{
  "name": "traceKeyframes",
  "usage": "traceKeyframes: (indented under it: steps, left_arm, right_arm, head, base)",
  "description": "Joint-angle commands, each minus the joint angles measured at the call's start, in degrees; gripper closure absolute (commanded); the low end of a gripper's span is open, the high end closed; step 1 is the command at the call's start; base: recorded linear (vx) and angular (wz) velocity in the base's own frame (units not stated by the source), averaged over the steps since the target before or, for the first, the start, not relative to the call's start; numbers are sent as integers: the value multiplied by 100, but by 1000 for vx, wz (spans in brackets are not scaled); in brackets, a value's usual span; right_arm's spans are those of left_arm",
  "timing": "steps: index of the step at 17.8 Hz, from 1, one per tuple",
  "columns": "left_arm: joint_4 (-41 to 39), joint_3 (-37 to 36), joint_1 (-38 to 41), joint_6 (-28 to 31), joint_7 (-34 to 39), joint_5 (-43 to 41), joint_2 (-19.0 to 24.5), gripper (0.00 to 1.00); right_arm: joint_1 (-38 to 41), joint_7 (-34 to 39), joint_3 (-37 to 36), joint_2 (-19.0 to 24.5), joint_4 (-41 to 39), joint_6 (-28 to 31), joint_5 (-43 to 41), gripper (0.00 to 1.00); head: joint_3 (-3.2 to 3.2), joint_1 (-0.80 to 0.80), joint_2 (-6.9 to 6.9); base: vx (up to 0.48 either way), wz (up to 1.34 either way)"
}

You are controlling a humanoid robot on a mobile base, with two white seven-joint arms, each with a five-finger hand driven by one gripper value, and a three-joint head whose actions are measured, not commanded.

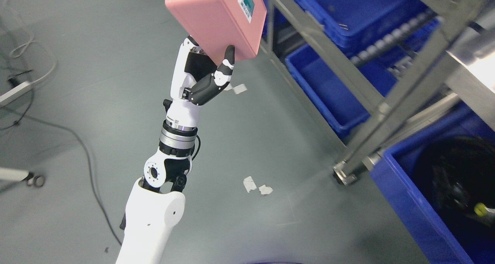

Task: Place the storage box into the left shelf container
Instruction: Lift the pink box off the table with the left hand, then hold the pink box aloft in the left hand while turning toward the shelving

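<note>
Box (214,18), pink w/ a small label on its right side, sits at top of frame, raised over the grey floor (77,113) and tilted. Left hand (201,76) is just below it, grasping its lower end: thumb (228,62) pressed on the near face, other fingers hidden behind. Arm comes up from bottom left. Shelf (390,97) stands to the right; box's right edge is near the frame, next to the upper blue bins (332,90). Cables (81,148) lie far left.
</note>
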Motion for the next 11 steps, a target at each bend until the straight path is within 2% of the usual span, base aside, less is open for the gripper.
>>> traceKeyframes:
  steps: [1,5,8,11]
  left_arm:
    - [-424,579,567,-4,15,2,99,98]
    - [-424,1115,575,31,-2,11,99,99]
    - [-433,1142,628,14,-2,20,99,99]
    - [-442,1142,637,5,-11,20,99,99]
  right_arm:
    - [-25,0,0,-100,-100,-7,-123,0]
    - [-25,0,0,-100,-100,-7,-123,0]
    - [-17,0,0,-100,-100,2,-123,0]
    - [-25,9,0,-100,-100,-7,-123,0]
  head:
    - [0,0,0]
    - [0,0,1]
    - [0,0,1]
    - [0,0,1]
  base:
    - [240,1223]
    - [264,1025]
    - [338,803]
    - [357,378]
